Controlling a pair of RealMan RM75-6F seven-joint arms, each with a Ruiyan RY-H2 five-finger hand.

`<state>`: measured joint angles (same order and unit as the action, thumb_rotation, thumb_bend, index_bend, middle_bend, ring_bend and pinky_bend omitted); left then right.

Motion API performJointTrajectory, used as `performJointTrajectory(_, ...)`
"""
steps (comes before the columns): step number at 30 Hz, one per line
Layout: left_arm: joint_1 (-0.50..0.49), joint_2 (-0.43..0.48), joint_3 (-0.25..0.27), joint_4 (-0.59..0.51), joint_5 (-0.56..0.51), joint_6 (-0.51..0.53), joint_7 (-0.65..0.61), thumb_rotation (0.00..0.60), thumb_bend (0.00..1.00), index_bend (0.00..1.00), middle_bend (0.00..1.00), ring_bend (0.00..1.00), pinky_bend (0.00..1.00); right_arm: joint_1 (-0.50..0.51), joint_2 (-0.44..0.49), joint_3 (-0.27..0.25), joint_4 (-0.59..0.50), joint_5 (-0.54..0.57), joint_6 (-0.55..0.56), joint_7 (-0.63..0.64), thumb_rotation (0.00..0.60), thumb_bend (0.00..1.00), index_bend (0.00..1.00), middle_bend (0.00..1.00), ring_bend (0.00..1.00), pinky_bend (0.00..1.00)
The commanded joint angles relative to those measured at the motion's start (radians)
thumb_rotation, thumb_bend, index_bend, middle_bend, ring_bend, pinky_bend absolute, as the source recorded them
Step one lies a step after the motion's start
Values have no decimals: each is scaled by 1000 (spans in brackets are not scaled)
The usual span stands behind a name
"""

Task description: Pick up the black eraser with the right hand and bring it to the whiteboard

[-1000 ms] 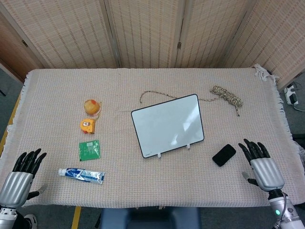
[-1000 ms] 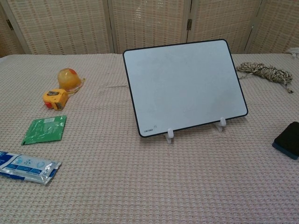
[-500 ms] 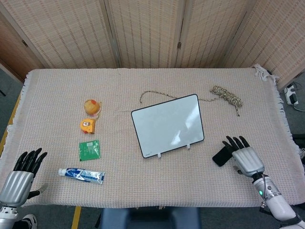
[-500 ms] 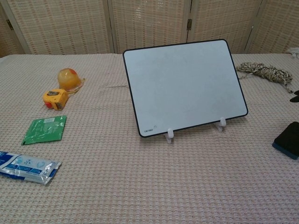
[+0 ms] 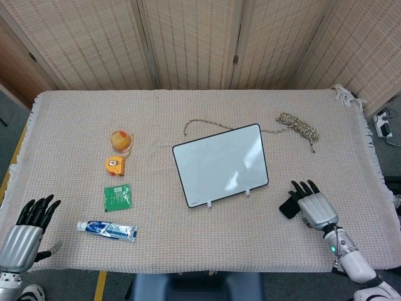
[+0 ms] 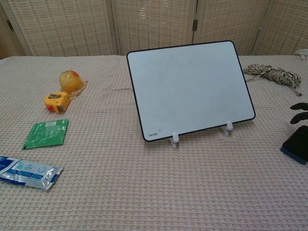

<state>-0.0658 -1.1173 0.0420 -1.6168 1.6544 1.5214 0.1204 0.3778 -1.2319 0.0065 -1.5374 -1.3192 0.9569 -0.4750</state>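
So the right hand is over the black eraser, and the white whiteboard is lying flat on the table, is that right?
Not quite. The white whiteboard is not flat: the chest view shows it propped up, tilted back on small white clips. The right hand is indeed over the black eraser.

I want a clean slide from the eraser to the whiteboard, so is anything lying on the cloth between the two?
Nothing visible does. The eraser lies just right of the whiteboard, with only bare cloth between. The rope is further back, out of the path. The right robot hand is over the eraser's right end.
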Motion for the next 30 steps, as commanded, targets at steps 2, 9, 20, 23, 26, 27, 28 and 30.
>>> performJointTrajectory(2, 2, 0, -1, -1, -1, 3, 0, 600, 210, 0, 43, 35, 0, 8, -27, -2, 38, -5, -3, 28, 600, 315, 256, 0, 0, 0)
performJointTrajectory(9, 3, 1, -1, -2, -1, 6, -1, 600, 210, 0, 43, 35, 0, 23, -64, -3, 87, 9, -19, 40, 600, 314, 291, 0, 0, 0)
performJointTrajectory(20, 4, 4, 0, -1, 3, 10, -7, 600, 210, 0, 43, 35, 0, 15, -139, 1, 181, -20, 52, 65, 600, 314, 495, 12, 60, 0)
performJointTrajectory(23, 5, 3, 0, -2, 3, 10, -4, 600, 210, 0, 43, 35, 0, 12, -151, 2, 196, -23, 64, 69, 600, 314, 531, 28, 74, 0)
performJointTrajectory(26, 5, 4, 0, -2, 3, 11, -6, 600, 210, 0, 43, 35, 0, 8, -158, 2, 208, -34, 80, 83, 600, 315, 551, 43, 86, 0)
performJointTrajectory(27, 5, 4, -1, -2, 3, 11, -6, 600, 210, 0, 43, 35, 0, 7, -158, 2, 209, -37, 86, 90, 600, 315, 553, 44, 88, 0)
performJointTrajectory(28, 5, 4, -1, -2, 3, 11, -6, 600, 210, 0, 43, 35, 0, 4, -156, 3, 209, -43, 96, 101, 600, 315, 555, 47, 88, 0)
performJointTrajectory(30, 5, 4, -1, -1, 4, 12, -6, 600, 210, 0, 43, 35, 0, 0, -151, 5, 203, -57, 118, 120, 600, 315, 560, 53, 89, 0)
